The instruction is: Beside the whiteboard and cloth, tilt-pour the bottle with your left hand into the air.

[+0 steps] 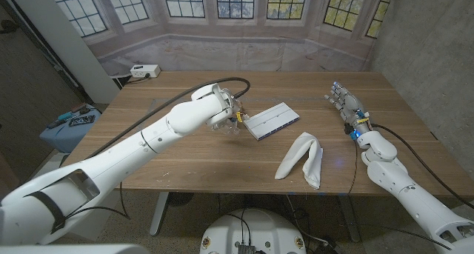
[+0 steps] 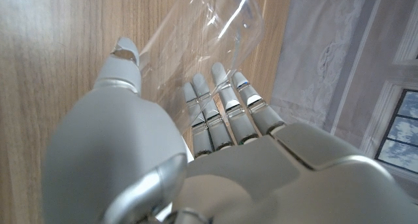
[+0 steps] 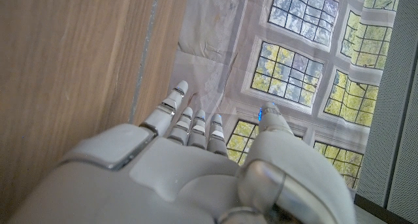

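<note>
My left hand grips a clear plastic bottle, holding it over the table just left of the whiteboard. In the left wrist view the see-through bottle lies across my fingers, and the thumb sits against its other side. I cannot tell how far it is tilted. The white cloth lies crumpled in front of the whiteboard, toward the near edge. My right hand stands at the far right of the table with its fingers apart, holding nothing. In its own wrist view, this hand is beside bare wood.
A white power strip sits at the table's back left corner. Off the left edge is a blue case with tools on it. The wooden table has bare wood in front of my left arm. A curtain and windows stand behind.
</note>
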